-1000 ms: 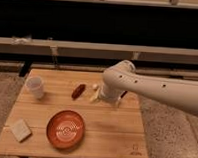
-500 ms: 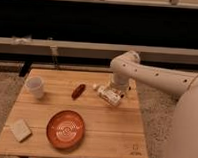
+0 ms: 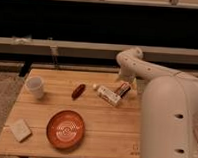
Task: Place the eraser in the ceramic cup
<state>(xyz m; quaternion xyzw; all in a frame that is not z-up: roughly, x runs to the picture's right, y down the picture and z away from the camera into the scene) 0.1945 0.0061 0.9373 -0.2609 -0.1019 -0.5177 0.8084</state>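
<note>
The small white ceramic cup stands upright at the table's left side. A white oblong box lies mid-table, right of centre. A pale rectangular block lies at the front left corner. I cannot tell which of these two is the eraser. My gripper hangs low over the table just right of the white box, at its far end, far from the cup. The arm curves down to it from the right.
A wide orange-red bowl sits front centre. A dark red oblong object and a small pale round thing lie between the cup and the box. My large white arm body covers the wooden table's right side.
The arm has swung back and to the right and now fills the right of the view. The gripper has shifted slightly right, staying by the white box. The objects have not moved.
</note>
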